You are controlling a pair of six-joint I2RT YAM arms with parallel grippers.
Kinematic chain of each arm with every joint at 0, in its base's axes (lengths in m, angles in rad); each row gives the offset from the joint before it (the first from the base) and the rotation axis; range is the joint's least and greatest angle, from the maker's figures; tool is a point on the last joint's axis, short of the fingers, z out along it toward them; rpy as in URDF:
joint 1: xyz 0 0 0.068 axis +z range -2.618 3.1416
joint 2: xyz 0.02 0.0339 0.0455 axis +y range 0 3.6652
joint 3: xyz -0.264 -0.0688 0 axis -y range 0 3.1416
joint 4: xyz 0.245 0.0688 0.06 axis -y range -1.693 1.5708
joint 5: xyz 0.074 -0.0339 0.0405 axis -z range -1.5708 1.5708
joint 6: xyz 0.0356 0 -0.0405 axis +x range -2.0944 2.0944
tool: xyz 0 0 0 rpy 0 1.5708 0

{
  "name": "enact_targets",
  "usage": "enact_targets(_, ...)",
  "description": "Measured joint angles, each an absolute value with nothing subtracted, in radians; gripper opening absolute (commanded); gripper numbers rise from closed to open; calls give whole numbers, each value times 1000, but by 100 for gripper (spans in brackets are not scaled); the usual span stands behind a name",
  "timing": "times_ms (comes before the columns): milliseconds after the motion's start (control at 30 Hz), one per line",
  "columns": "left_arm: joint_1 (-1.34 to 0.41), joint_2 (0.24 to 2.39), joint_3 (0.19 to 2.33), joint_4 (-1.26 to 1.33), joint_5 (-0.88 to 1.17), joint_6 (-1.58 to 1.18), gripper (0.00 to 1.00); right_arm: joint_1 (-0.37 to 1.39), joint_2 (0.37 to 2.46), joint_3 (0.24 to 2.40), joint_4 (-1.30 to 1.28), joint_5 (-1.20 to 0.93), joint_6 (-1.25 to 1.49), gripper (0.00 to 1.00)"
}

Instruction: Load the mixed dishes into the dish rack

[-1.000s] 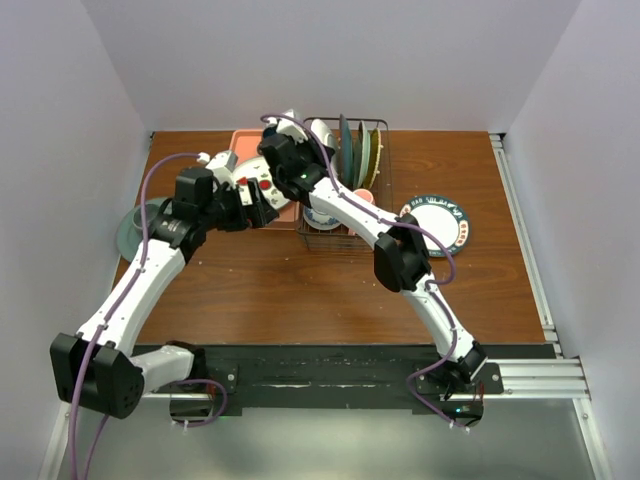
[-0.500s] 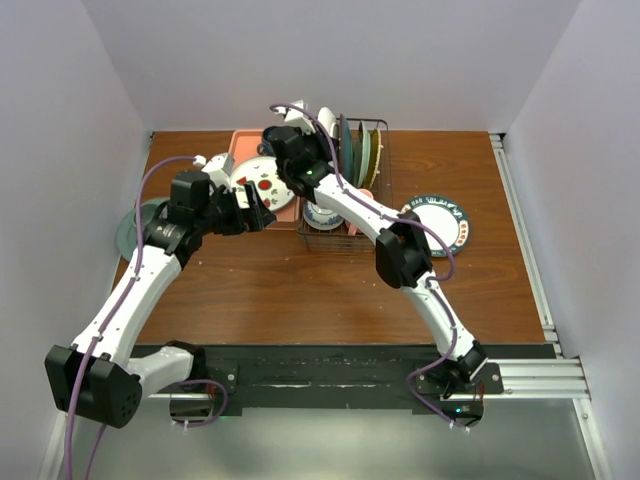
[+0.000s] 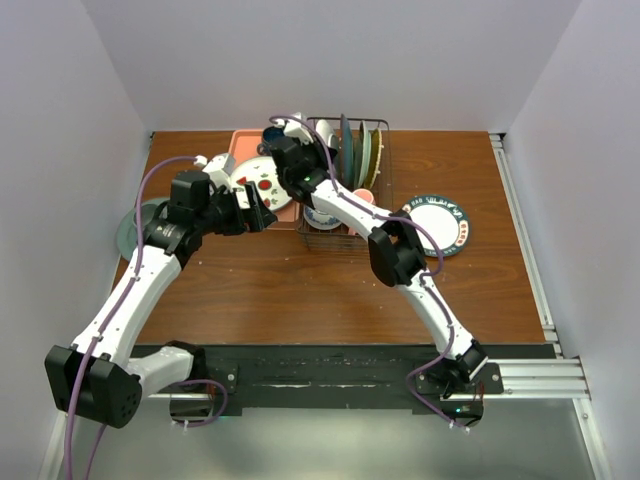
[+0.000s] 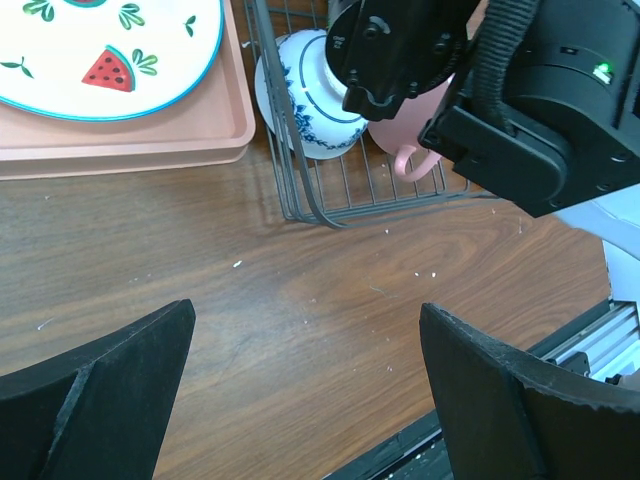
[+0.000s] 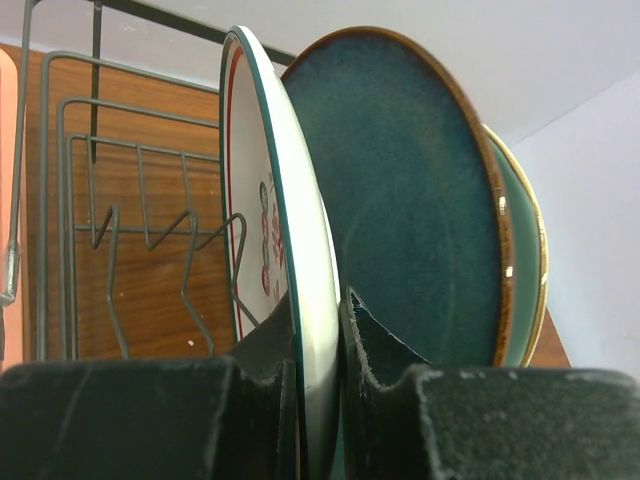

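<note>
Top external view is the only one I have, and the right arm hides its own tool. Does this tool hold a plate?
Observer: Yes. The right wrist view shows the right tool shut on the rim of a white plate with red marks, upright in the dish rack beside a teal plate.
Operator: And the left tool, is something in it?
Observer: No. The left wrist view shows the left tool open and empty above the table.

My left gripper (image 3: 258, 212) stands with jaws spread wide and nothing between them, the arm bent at the elbow and angled up and rightward. My right arm reaches far forward and leftward; its gripper (image 5: 318, 345) is pinched narrow on an upright white plate (image 5: 290, 230).
</note>
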State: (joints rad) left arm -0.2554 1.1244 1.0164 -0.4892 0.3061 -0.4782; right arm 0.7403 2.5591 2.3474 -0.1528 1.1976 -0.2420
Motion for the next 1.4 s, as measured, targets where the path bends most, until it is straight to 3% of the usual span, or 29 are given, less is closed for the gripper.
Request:
enact_targets(267, -255, 1116, 1007, -487, 311, -478, 100, 733, 2561, 2347, -152, 1195, -236, 1)
enact_targets(567, -255, 1090, 966, -485, 316, -478, 100, 704, 2562, 2349, -179, 1200, -225, 47)
enact_targets(833, -255, 1085, 951, -479, 323, -477, 100, 688, 2562, 2350, -196, 1213, -221, 64)
enact_targets(1400, -255, 1086, 951, -464, 339, -478, 100, 711, 2482, 2350, -201, 1213, -207, 75)
